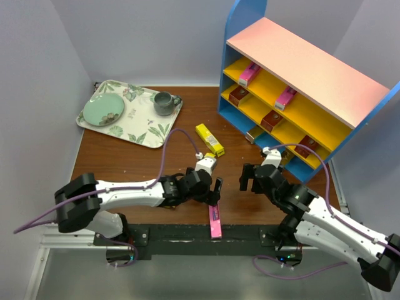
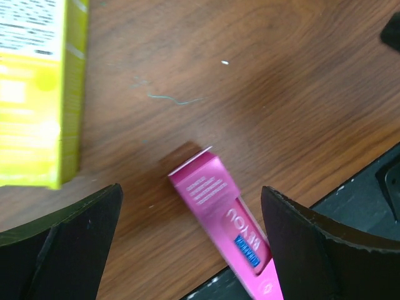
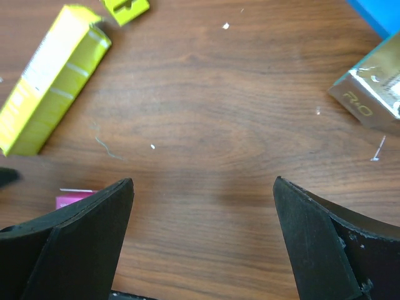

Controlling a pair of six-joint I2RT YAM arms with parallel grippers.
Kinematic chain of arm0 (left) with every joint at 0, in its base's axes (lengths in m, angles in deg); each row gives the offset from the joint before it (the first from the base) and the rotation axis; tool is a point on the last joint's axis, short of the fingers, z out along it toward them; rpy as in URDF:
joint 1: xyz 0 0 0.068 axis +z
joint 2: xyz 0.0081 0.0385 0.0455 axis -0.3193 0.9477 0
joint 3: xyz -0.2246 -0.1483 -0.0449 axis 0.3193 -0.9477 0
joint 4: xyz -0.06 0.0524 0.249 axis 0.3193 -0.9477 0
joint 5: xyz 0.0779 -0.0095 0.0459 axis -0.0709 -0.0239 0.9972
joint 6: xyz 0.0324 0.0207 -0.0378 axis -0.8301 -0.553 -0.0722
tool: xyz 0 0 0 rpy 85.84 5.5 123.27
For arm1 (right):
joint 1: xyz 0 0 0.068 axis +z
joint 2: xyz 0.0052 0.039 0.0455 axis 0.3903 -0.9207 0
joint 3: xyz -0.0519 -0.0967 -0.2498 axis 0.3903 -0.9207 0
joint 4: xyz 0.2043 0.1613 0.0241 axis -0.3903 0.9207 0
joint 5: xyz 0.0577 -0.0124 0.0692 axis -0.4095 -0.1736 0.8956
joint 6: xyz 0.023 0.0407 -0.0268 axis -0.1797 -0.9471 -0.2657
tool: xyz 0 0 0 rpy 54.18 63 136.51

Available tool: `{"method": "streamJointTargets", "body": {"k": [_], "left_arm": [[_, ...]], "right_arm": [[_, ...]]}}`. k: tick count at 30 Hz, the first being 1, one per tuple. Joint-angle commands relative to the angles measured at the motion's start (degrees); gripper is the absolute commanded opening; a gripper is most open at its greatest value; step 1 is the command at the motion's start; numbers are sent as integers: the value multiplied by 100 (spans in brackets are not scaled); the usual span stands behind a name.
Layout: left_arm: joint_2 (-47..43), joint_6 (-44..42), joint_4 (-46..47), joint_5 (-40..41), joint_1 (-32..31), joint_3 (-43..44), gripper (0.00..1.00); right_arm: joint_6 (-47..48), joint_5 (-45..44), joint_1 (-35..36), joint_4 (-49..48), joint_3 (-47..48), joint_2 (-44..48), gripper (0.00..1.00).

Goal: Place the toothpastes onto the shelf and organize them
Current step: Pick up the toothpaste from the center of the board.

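A bright pink toothpaste carton (image 1: 215, 222) (image 2: 225, 215) lies at the table's near edge, its end over the black rail. My left gripper (image 1: 214, 194) (image 2: 190, 190) hovers open above it, one finger on each side, touching nothing. A yellow carton (image 1: 209, 139) (image 2: 37, 94) (image 3: 53, 81) lies mid-table. My right gripper (image 1: 250, 181) (image 3: 203, 181) stands open over bare wood. The shelf (image 1: 306, 81) at the right holds pink cartons (image 1: 249, 74) and dark red ones (image 1: 270, 120). A pale metallic carton (image 1: 255, 133) (image 3: 372, 94) lies at its foot.
At the back left, a floral tray (image 1: 134, 128) carries a green plate (image 1: 104, 110) and a grey mug (image 1: 164, 103). A second yellow carton (image 3: 125, 9) lies by the first. The black mounting rail (image 1: 187, 234) runs along the near edge.
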Motion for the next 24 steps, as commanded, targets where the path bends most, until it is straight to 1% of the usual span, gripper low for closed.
{"method": "streamJointTargets", "body": {"k": [1,4,10,11,13,14,15,16,19,24], "left_arm": [[571,452,217,380,-280,498,98],[1020,610,165,416,-368,648,95],[1540,935,-55,538,-447,877,83],[1575,1005,-90,591,-448,886,78],[1645,1119,-116,661,-456,903,72],[1663,1155,-134,679,-456,903,66],[1707,1182,-143,697,-456,921,63],[1733,1225,-160,723,-456,930,56],[1795,1304,-239,784,-456,991,46],[1787,1357,-503,1057,-430,1184,37]], "right_arm": [[-259,-261,-26,-89,-233,429,98],[-276,-182,-18,-124,-365,640,98],[-329,99,-26,-308,-628,781,97],[-329,125,-26,-378,-664,782,97],[-320,248,-18,-458,-769,782,97],[-320,283,-18,-545,-795,764,97],[-303,327,-18,-590,-839,773,97],[-242,380,-18,-625,-848,755,97],[-188,573,-26,-765,-910,746,97],[-57,898,-17,-1011,-998,817,96]]}}
